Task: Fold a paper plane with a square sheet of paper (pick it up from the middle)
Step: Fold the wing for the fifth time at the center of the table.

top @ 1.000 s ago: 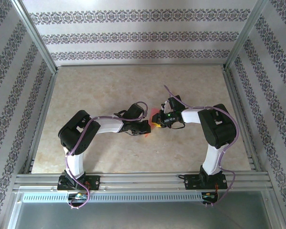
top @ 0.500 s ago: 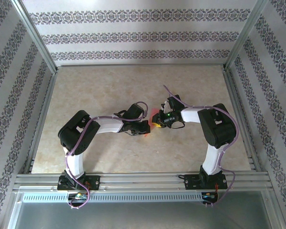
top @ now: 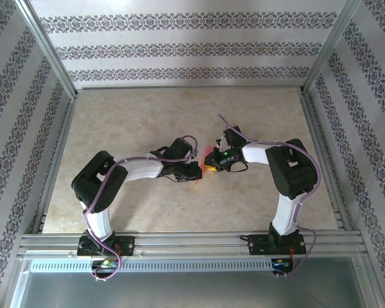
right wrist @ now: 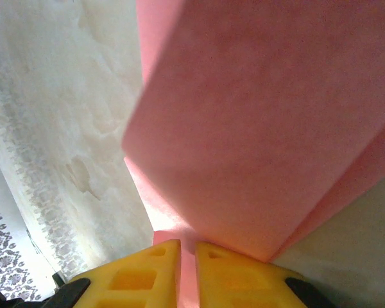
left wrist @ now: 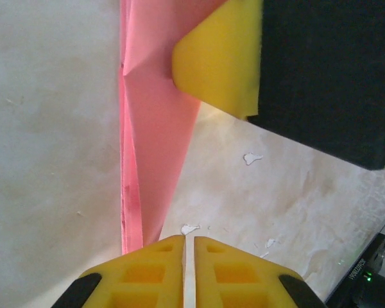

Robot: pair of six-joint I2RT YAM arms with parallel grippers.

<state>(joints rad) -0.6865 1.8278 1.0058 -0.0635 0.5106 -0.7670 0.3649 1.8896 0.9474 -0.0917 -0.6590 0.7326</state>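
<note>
Two grippers meet over the middle of the table (top: 147,122), well clear of every edge. Right gripper (right wrist: 187,253): clamped on the paper plane (left wrist: 155,147), with pink paper filling the slit between its pads. Left gripper (left wrist: 187,247): fingers pressed together but for a hairline gap; I cannot tell whether any paper is caught. The plane's long axis runs straight away from my left fingers and tapers toward them, its tip meeting one finger beside the slit. I judge the left arm needs a slight sideways shift.
</note>
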